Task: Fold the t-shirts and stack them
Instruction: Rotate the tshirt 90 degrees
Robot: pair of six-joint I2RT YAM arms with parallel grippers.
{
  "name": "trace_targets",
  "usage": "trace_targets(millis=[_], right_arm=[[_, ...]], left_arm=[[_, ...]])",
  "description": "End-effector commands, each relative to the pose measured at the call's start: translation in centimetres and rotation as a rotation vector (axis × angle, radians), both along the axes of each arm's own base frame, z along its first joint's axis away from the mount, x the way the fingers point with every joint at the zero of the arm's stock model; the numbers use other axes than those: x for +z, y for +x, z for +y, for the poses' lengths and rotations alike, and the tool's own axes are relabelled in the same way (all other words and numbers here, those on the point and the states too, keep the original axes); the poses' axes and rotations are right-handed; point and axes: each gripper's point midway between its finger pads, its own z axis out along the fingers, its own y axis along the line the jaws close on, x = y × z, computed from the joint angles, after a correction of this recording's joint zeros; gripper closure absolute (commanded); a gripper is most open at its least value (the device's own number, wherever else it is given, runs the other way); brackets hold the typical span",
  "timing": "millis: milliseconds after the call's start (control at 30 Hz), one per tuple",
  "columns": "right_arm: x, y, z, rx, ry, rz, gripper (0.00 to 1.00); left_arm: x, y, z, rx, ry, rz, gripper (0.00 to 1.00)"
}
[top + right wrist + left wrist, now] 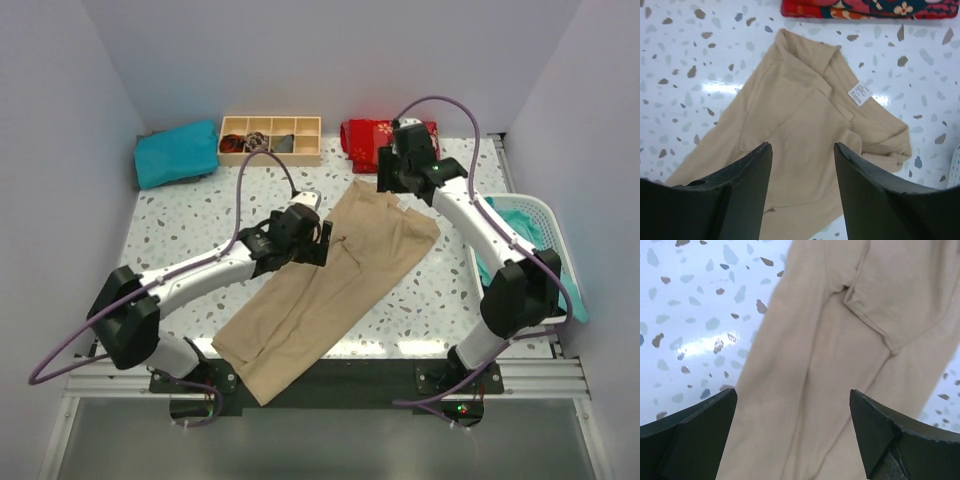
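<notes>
A tan-beige t-shirt [340,270] lies folded in a long strip, running diagonally from the table's front edge to the back middle. Its near end hangs over the front edge. My left gripper [318,240] hovers over the strip's left side, open, with bare tan cloth [840,340] below the wide gap [794,392]. My right gripper [390,180] hangs above the shirt's far end, open and holding nothing [802,145]. That far end [800,110] shows folded layers and a white label [858,93]. A folded teal t-shirt [177,152] lies at the back left. More teal cloth [520,225] sits in the basket.
A white basket [545,215] stands at the right edge. A wooden compartment box [270,138] and a red patterned cloth [365,140] sit along the back wall. The red cloth [865,7] lies just beyond the shirt's far end. Walls enclose the left, back and right sides.
</notes>
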Motion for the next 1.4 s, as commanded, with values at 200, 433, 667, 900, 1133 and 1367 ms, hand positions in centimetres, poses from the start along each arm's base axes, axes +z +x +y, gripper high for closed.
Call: trace_targets(millis=[200, 433, 667, 900, 1133, 1367], right_arm=[[-10.4, -6.7, -4.0, -0.136, -0.096, 0.239, 0.43], [-14.9, -8.0, -4.4, -0.151, -0.128, 0.340, 0.43], [-19.0, -6.2, -2.7, -0.130, -0.128, 0.429, 0.44], [-21.6, -3.1, 0.2, -0.060, -0.112, 0.501, 0.46], [-23.3, -0.6, 5.2, 0.105, -0.129, 0.552, 0.47], [-22.4, 2.8, 10.1, 0.216, -0.132, 0.510, 0.47]], left_arm=[[-4.4, 6.1, -6.9, -0.286, 0.078, -0.051, 0.00], [-9.5, 5.2, -6.2, -0.298, 0.135, 0.045, 0.00], [-13.2, 1.2, -3.2, -0.246, 0.132, 0.173, 0.00], [-14.5, -4.3, -3.3, -0.257, -0.014, 0.341, 0.00], [-12.9, -10.3, -7.4, -0.408, -0.136, 0.455, 0.00], [-9.7, -11.9, -10.3, -0.506, -0.202, 0.470, 0.00]])
